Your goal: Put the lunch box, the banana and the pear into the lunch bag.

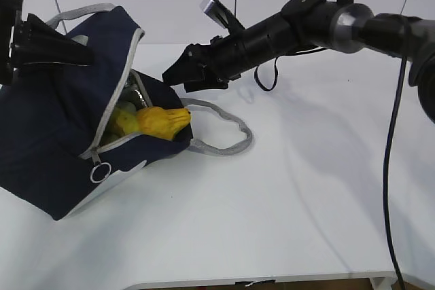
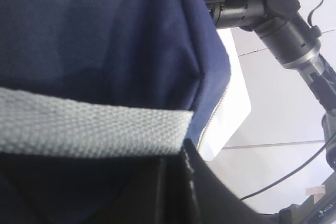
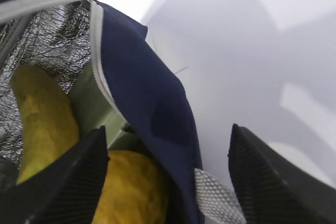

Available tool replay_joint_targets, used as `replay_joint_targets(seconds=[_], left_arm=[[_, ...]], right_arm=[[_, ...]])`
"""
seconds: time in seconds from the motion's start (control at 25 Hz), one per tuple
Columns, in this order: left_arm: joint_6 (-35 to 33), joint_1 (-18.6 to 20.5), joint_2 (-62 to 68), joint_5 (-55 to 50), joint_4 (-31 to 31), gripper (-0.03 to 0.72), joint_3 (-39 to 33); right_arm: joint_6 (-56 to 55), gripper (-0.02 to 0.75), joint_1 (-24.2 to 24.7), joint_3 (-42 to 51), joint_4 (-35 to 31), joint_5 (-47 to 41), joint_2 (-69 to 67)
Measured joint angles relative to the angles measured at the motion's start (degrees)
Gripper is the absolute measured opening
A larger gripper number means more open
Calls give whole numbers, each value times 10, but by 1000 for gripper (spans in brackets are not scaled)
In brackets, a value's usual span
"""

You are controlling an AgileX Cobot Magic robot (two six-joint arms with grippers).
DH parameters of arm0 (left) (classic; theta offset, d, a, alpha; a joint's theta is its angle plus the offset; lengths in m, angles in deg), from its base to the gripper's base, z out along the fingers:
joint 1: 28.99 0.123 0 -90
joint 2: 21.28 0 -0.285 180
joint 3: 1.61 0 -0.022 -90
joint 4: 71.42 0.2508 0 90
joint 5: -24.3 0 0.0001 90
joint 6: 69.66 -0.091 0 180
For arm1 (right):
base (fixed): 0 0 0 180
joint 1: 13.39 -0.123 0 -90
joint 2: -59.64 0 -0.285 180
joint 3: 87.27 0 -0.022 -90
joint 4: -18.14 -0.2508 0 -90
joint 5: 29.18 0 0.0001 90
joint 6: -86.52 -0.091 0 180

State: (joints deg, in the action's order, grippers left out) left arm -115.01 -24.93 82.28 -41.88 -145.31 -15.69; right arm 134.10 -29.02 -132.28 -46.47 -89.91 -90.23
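The navy lunch bag [image 1: 47, 134] lies tilted on the table's left side, its mouth open to the right. The orange-yellow pear [image 1: 165, 121] sticks out of the mouth, and the banana [image 1: 124, 121] lies just behind it. In the right wrist view the banana [image 3: 44, 119], the pear [image 3: 131, 187] and the sage-green lid of the lunch box [image 3: 92, 103] sit against the foil lining. My right gripper [image 1: 178, 76] hovers open just above the mouth, holding nothing. My left gripper [image 1: 75, 49] is shut on the bag's grey handle [image 2: 89, 129] at its upper edge.
The bag's other grey handle [image 1: 228, 134] loops onto the white table [image 1: 306, 202] to the right of the mouth. A ring pull [image 1: 100, 172] hangs at the zipper's lower end. A black cable [image 1: 391, 168] drops along the right side.
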Motion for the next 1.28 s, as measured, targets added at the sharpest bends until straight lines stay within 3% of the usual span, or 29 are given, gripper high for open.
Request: replay_joint_targets(seconds=[0.52,0.64,0.8,0.96,1.08,1.28], left_arm=[[0,0,0,5,1,-9,0],[0,0,0,6,1,-9,0],[0,0,0,6,1,-9,0],[0,0,0,6,1,-9,0],[0,0,0,6,2,-9,0],[0,0,0,7,2,-9,0]], right_arm=[[2,564,-4,-1,-22,-12,-41],[2,451,-9,-1,-20,-13,-41],[2,238,-12,-1,-12,-13,-41],[2,104,-12,-11,-2,-20,-41],[-28,60,-13,-43,39,-43,-41],[-130,51,-14,-136,153,-88,-35]])
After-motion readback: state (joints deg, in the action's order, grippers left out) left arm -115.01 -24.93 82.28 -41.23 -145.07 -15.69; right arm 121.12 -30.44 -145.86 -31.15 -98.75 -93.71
